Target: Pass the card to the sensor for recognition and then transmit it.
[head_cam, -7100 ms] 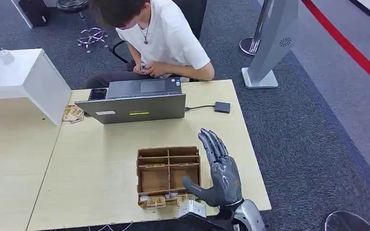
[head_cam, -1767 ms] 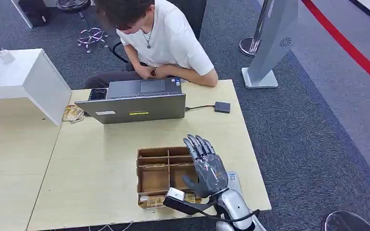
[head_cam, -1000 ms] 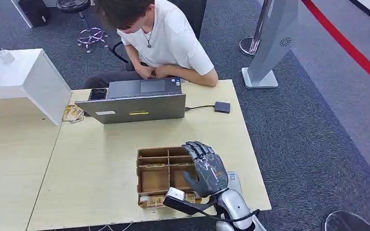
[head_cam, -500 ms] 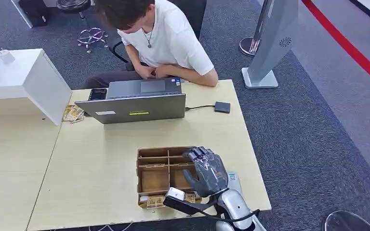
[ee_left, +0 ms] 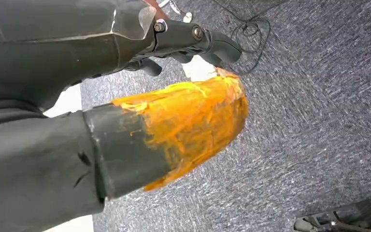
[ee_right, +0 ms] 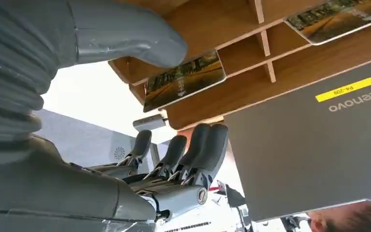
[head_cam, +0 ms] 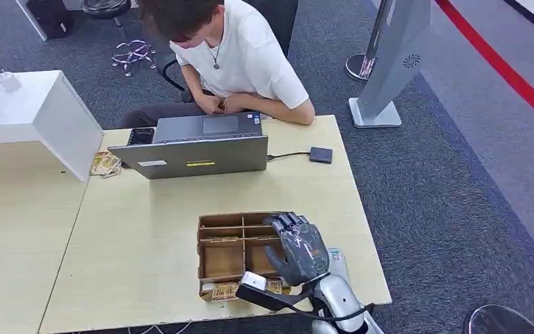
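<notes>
The right hand [head_cam: 299, 247] is hovering over the wooden organizer's [head_cam: 217, 259] right compartments, fingers curled but gripping nothing, with a card [ee_right: 184, 79] standing in a slot between thumb and fingers, and a slightly misplaced pinch could be nudging it flat or snagging a divider.

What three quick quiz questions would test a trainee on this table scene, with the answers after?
1. True or false: the right hand is over the wooden divided box.
2. Where is the small dark device cabled to the laptop? A: on the table, right of the laptop. B: inside the box. C: on the floor.
3. In the right wrist view, what lies in the compartment by the thumb?
Key: 1 true; 2 A; 3 a printed card.
</notes>
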Motion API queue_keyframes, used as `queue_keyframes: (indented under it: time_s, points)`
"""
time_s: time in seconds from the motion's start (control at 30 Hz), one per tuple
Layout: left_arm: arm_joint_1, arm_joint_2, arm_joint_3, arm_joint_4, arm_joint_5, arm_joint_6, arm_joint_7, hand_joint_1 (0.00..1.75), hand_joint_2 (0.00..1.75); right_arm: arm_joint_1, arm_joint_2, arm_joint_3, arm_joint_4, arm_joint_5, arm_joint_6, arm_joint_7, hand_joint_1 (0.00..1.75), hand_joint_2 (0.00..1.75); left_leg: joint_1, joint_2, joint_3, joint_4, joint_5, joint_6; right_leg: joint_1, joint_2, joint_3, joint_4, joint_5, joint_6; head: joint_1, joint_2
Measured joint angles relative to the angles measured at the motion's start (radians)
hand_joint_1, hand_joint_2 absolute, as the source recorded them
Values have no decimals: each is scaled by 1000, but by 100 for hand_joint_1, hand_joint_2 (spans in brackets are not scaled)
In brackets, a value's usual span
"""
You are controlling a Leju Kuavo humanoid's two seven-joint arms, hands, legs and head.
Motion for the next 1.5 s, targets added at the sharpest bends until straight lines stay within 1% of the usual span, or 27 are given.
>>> queue_keyframes:
  time_s: [0.13,0.23,0.27,0.37,0.43,0.47,0.53,0.6,0.63,0.7,0.73,0.8,0.87,0.9,0.93,1.0,1.03,1.07,1.17,1.3,1.5]
  points:
    - [0,0,0,0,0,0,0,0,0,0,0,0,8,0,0,0,75,175,0,0,0,0,0,0,0,0,0,0,0,0,0,0]
    - [0,0,0,0,0,0,0,0,0,0,0,0,14,0,0,0,72,175,0,0,0,0,0,0,0,0,0,0,0,0,0,0]
    - [0,0,0,0,0,0,0,0,0,0,0,0,16,1,0,0,66,175,0,0,0,0,0,0,0,0,0,0,0,0,0,0]
    - [0,0,0,0,0,0,0,0,0,0,0,0,18,1,0,0,73,175,0,0,0,0,0,0,0,0,0,0,0,0,0,0]
    - [0,0,0,0,0,0,0,0,0,0,0,0,20,1,0,0,75,175,0,0,0,0,0,0,0,0,0,0,0,0,0,0]
    - [0,0,0,0,0,0,0,0,0,0,0,0,21,1,0,0,82,175,0,0,0,0,0,0,0,0,0,0,0,0,0,0]
    - [0,0,0,0,0,-1,0,0,0,0,0,0,24,1,0,0,84,175,0,0,0,0,0,0,0,0,0,0,0,0,0,0]
    - [0,0,0,0,0,-1,0,0,0,0,0,0,25,1,0,0,93,175,0,0,0,0,0,0,0,0,0,0,0,0,0,0]
    - [0,0,0,0,1,-1,0,0,0,0,0,0,26,2,0,0,91,175,0,0,0,0,0,0,0,0,0,0,0,0,0,0]
    - [0,0,0,0,2,-1,0,0,0,0,0,0,29,2,0,0,110,175,0,0,0,0,0,0,0,0,0,0,0,0,0,0]
    - [0,0,0,0,2,-1,0,0,0,0,0,0,29,3,0,0,110,175,0,0,0,0,0,0,0,0,0,0,0,0,0,0]
    - [0,0,0,0,3,-1,0,0,0,0,0,0,29,3,0,0,138,175,0,0,0,0,0,0,0,0,0,0,0,0,0,0]
    - [0,0,0,0,6,-1,0,0,0,-1,0,-1,30,3,0,0,138,175,0,0,0,0,0,0,0,0,0,0,0,0,0,0]
    - [0,0,0,0,6,-1,0,0,0,-1,0,-2,31,3,0,0,147,175,0,0,0,0,0,0,0,0,0,0,0,0,0,0]
    - [0,0,0,0,7,-1,0,0,0,-1,0,-2,31,3,-1,0,147,175,0,0,0,0,0,0,0,0,0,0,0,0,0,0]
    - [0,0,0,0,8,-1,0,0,0,-1,0,-3,31,3,-1,0,155,175,0,0,0,0,0,0,0,0,0,0,0,0,0,0]
    - [0,0,0,0,9,-1,0,0,0,-1,0,-5,31,3,-1,0,155,175,0,0,0,0,0,0,0,0,0,0,0,0,0,0]
    - [0,1,0,0,9,-1,0,0,0,-1,0,-5,31,4,-1,0,162,175,0,0,0,0,0,0,0,0,0,0,0,0,0,0]
    - [0,1,0,0,9,-1,0,0,0,-1,0,-6,31,5,-3,0,171,175,0,0,0,0,0,0,0,0,0,0,0,0,0,0]
    - [0,1,0,0,9,-1,0,0,0,-2,0,-6,31,5,-6,0,175,175,0,0,0,0,0,0,0,0,0,0,0,0,0,0]
    - [0,1,0,0,9,-1,0,0,0,-1,0,-7,30,7,-14,-1,175,175,0,0,0,0,0,0,0,0,0,0,0,0,0,0]
